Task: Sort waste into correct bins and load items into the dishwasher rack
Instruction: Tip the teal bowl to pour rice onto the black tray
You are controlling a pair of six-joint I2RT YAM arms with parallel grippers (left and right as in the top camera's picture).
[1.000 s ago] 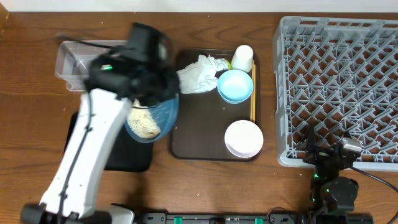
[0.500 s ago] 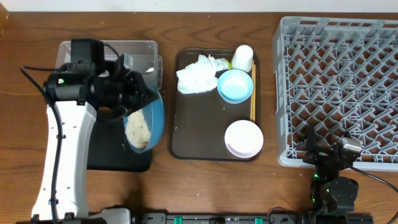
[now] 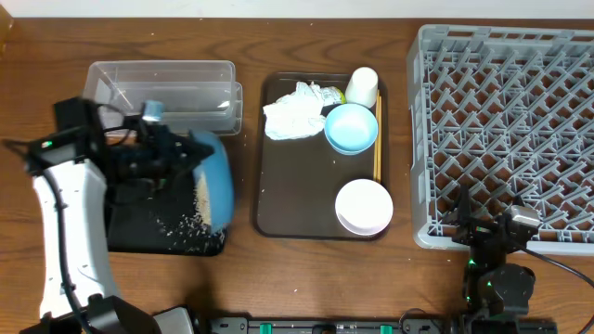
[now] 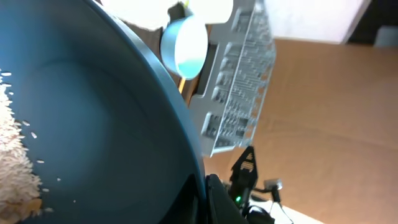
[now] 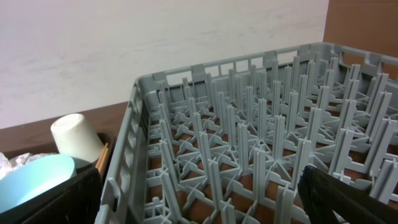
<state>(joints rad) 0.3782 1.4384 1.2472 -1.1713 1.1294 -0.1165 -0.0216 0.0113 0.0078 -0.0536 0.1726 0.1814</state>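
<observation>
Two bins sit at far L of the table (image 3: 37,56): a clear plastic bin (image 3: 162,67) at the back and a black bin (image 3: 125,237) in front of it. The L arm's white link runs up the L edge. The left gripper (image 3: 181,156) hangs over the black bin, fingers pinching the rim of the dark-blue bowl (image 3: 215,181). The bowl is tipped up on edge over the bin's R side, opening facing L toward the gripper. Rice (image 3: 199,199) sits inside near the low rim, w/ loose grains scattered on the bin floor below. In the L wrist view the bowl's inside fills the L part of the frame, rice low at L. One dark finger (image 4: 214,199) presses the rim at the bottom; the other shows on the rim's other side.

Mid-table, just R of the bins, is a brown tray (image 3: 297,199). On it:
- crumpled napkin (image 3: 292,111) at back L
- white cup (image 3: 363,86) at back R
- pale-blue bowl (image 3: 351,128) just in front of the cup, touching the napkin
- chopsticks (image 3: 378,139) along the R edge
- white bowl (image 3: 363,206) at front R, upright

Far R is the grey dishwasher rack (image 3: 506,121), near the tray. The right gripper (image 3: 481,227) is at the rack's front-L corner. Its fingers (image 5: 348,199) are spread wide, one at each side of the R wrist view, w/ the rack's tines btwn them.
</observation>
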